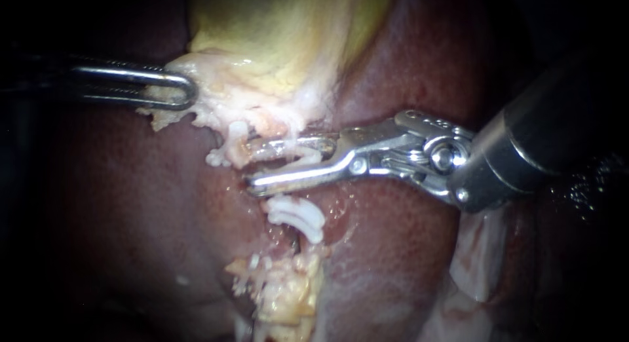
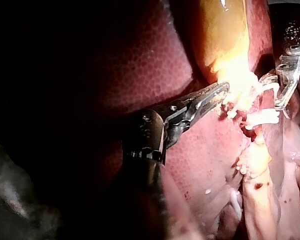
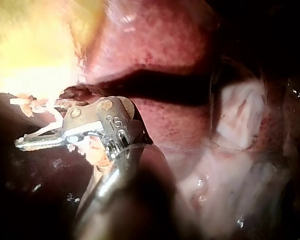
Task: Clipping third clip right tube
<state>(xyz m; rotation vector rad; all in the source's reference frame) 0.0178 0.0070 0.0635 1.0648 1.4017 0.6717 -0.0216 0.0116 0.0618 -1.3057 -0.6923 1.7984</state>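
My right instrument (image 1: 257,166) comes in from the right, its jaws open. They stand astride a pale tube (image 1: 267,161) just under the gallbladder (image 1: 275,34). A white clip (image 1: 306,157) lies between the jaws. Two white clips (image 1: 298,217) sit lower on the same tube. Another white piece (image 1: 226,149) shows at the jaw tips. My left instrument (image 1: 175,90) is shut on the pale edge of the gallbladder and holds it to the left. The left wrist view shows those jaws (image 2: 216,94) on the pale tissue, with the right instrument (image 2: 285,90) beyond. In the right wrist view the right jaws (image 3: 27,141) reach toward the pale strands.
Dark red liver (image 1: 131,204) surrounds the site on both sides. Yellowish fatty tissue (image 1: 285,296) hangs below the clips. A pale flap of tissue (image 1: 478,257) lies under the right instrument's shaft.
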